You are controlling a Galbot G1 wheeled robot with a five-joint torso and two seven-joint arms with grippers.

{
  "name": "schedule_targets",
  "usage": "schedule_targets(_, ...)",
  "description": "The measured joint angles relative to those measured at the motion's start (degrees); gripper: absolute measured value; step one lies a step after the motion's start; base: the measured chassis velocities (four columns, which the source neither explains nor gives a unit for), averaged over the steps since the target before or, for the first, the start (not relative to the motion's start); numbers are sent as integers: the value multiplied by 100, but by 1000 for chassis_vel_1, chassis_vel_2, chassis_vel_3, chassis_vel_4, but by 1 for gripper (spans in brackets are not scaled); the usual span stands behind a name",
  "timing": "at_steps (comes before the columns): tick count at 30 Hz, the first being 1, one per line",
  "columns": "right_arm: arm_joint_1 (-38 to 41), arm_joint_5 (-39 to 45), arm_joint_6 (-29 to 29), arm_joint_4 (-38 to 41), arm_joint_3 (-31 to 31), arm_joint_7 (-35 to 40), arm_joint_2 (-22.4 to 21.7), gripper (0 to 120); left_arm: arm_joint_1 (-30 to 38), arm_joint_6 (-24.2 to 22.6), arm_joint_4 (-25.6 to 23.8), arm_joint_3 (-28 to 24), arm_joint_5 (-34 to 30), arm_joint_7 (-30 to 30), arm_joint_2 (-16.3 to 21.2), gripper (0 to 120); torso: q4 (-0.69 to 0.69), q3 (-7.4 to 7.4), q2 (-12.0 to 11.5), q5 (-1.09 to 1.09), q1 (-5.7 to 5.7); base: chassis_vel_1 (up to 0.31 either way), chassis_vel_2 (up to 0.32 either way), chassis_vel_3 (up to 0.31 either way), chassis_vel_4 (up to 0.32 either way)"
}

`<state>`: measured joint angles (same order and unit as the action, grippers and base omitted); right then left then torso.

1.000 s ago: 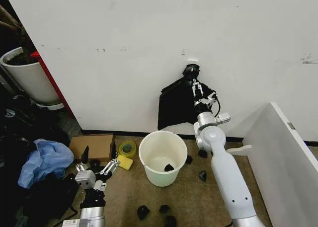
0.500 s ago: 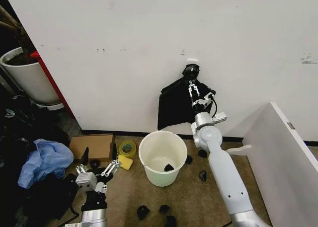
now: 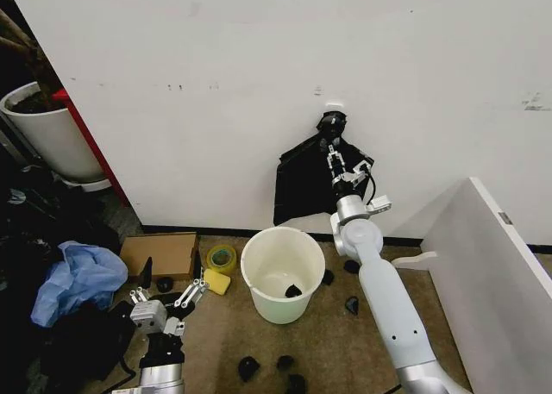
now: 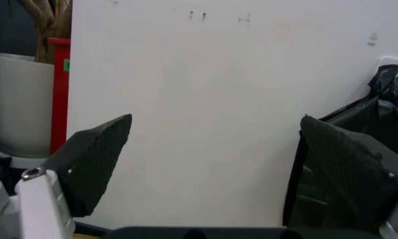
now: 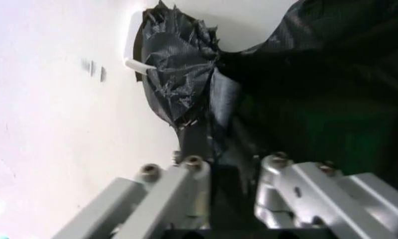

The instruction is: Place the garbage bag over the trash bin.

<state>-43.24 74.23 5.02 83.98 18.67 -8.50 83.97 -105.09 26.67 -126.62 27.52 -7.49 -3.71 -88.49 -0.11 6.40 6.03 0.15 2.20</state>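
Note:
The garbage bag [image 3: 302,191] is a glossy black film sheet hanging flat against the white wall, its bunched top caught on a small white hook [image 3: 333,109]. My right gripper [image 3: 332,155] reaches up to the bag just under the hook. In the right wrist view the bag's crumpled neck [image 5: 179,84] runs down between the fingers of the right gripper [image 5: 229,164], which is shut on it. The trash bin [image 3: 282,273], a cream-white bucket, stands upright on the floor below the bag. My left gripper [image 3: 168,289] hangs open low at the left; the left gripper's [image 4: 212,174] black pads are spread wide.
A small black scrap [image 3: 293,290] lies inside the bin, and more scraps [image 3: 285,364] dot the floor around it. A cardboard box [image 3: 164,253], yellow tape roll [image 3: 222,258], light blue bag [image 3: 78,278] and white plant pot [image 3: 47,135] sit at the left. A white panel [image 3: 492,282] stands at the right.
My right arm has shifted slightly left and closer to the wall, bringing its gripper tighter onto the bag under the hook. The left gripper has barely moved.

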Motion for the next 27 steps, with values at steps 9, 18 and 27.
schedule_targets(9,-615,-504,66,446,-87,5,-236,0,41,-9,12,-6,-43,-52,173,100,-1,0,0,0,0,0,0,0,0)
schedule_targets(18,-1686,-1559,200,1203,-199,84,-503,0,212,-71,37,43,-287,-117,436,100,0,-1,0,0,0,0,0,0,0)
schedule_targets(27,-2723,-2503,265,1780,-205,392,-866,0,492,-195,189,-53,-468,-168,576,100,-1,0,0,0,0,0,0,0,0)
